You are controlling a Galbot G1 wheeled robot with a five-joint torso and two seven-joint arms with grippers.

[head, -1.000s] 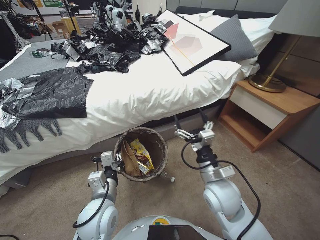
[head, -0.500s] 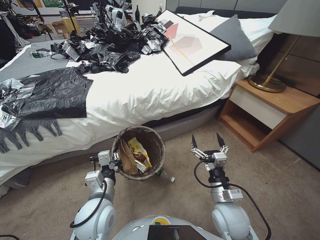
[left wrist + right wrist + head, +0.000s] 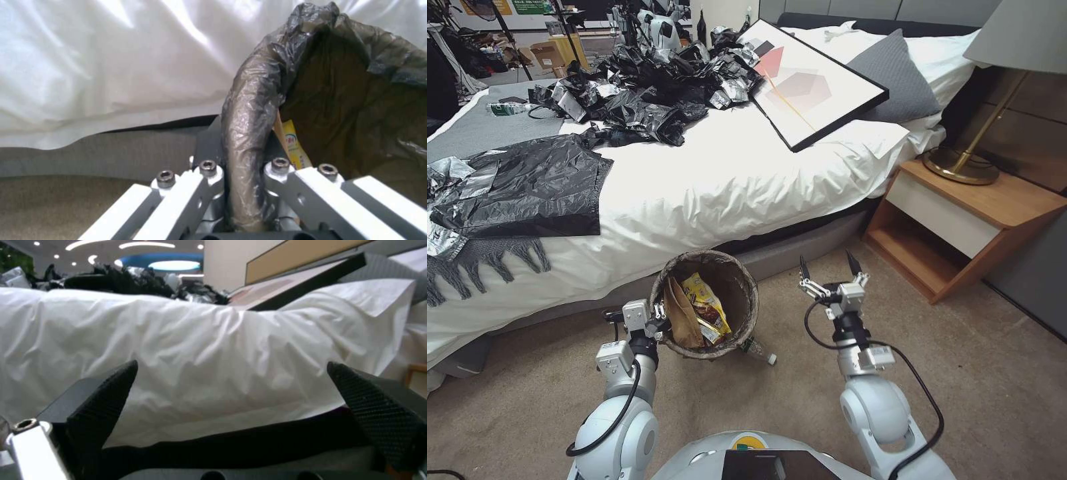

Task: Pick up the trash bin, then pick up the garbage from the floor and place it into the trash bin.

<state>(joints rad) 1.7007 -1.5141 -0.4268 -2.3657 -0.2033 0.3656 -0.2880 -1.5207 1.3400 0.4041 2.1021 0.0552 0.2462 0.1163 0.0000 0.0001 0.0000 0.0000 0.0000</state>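
The trash bin (image 3: pixel 706 307), low and centre in the head view, hangs tilted from its near-left rim, where the left end effector (image 3: pixel 660 320) is clamped on the bag-wrapped edge; the left wrist view shows that folded rim (image 3: pixel 247 133) pinched between the two fingers. Gripping the rim rather than the body appears to keep the mouth open and facing up for whatever is dropped in. Inside lie a brown paper bag (image 3: pixel 684 317) and a yellow snack wrapper (image 3: pixel 707 307). A clear bottle (image 3: pixel 758 351) lies on the floor (image 3: pixel 994 373) just below and right of the bin, partly hidden by it, and looks like garbage left to collect. The right end effector (image 3: pixel 826 268), right of centre, is held above the carpet with its dark fingers spread wide and nothing between them, facing the side of the bed (image 3: pixel 707 187), apparently ready for a pick. The mattress edge runs close behind the bin and limits room for reaching forward. Black plastic bags (image 3: pixel 647 93) with foil and a framed picture (image 3: pixel 807 83) lie on the bed at upper centre; a wooden nightstand (image 3: pixel 960 220) with a lamp (image 3: pixel 967 163) stands at right.
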